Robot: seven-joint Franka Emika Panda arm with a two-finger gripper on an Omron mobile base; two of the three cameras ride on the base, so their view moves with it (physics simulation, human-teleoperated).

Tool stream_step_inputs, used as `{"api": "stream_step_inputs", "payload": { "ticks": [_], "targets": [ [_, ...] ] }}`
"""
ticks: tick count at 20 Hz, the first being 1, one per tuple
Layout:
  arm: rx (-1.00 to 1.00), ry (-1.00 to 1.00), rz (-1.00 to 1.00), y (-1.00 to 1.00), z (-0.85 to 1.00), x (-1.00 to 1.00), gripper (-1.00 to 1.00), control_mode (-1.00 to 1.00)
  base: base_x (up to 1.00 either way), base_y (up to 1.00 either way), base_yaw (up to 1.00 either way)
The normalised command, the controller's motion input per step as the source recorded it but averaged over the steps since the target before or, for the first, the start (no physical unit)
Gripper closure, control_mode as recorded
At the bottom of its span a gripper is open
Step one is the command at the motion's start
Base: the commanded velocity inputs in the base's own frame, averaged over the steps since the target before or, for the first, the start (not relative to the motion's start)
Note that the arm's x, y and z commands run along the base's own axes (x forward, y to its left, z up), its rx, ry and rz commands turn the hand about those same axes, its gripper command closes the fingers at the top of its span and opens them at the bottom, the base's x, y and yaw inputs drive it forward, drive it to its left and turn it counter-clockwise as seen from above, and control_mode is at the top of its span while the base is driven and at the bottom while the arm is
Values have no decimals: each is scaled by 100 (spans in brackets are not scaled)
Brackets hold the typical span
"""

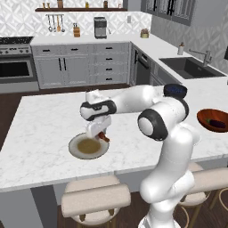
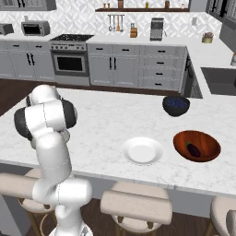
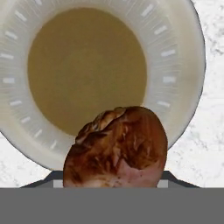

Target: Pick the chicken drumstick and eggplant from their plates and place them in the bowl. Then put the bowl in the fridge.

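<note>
The gripper (image 1: pixel 101 133) hangs just above the grey-green rimmed plate (image 1: pixel 75 150), its fingers clamped on the chicken drumstick (image 3: pixel 117 148), whose rounded meaty end bulges beyond the tips and hides them in the hand view. The eggplant (image 2: pixel 194 150) already lies in the red-brown bowl (image 2: pixel 205 136), well apart from the fingers across the marble counter (image 1: pixel 40 129). The grip looks to sit on uneven, rounded meat, so a quick swing toward the bowl could let the drumstick twist or slip free and drop short onto the counter.

Bright, even, soft-shadowed rendered light
</note>
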Motion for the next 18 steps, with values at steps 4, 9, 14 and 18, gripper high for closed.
{"api": "stream_step_inputs", "payload": {
  "ticks": [4,9,14,18],
  "targets": [
    [0,0,-1,-98,54,-48,100,-100,0,0,0],
    [0,0,-1,-100,41,-31,100,-100,0,0,0],
    [0,1,-3,-100,48,-2,100,-100,0,0,0],
    [0,4,-1,-100,58,0,100,-100,0,0,0]
  ]
}}
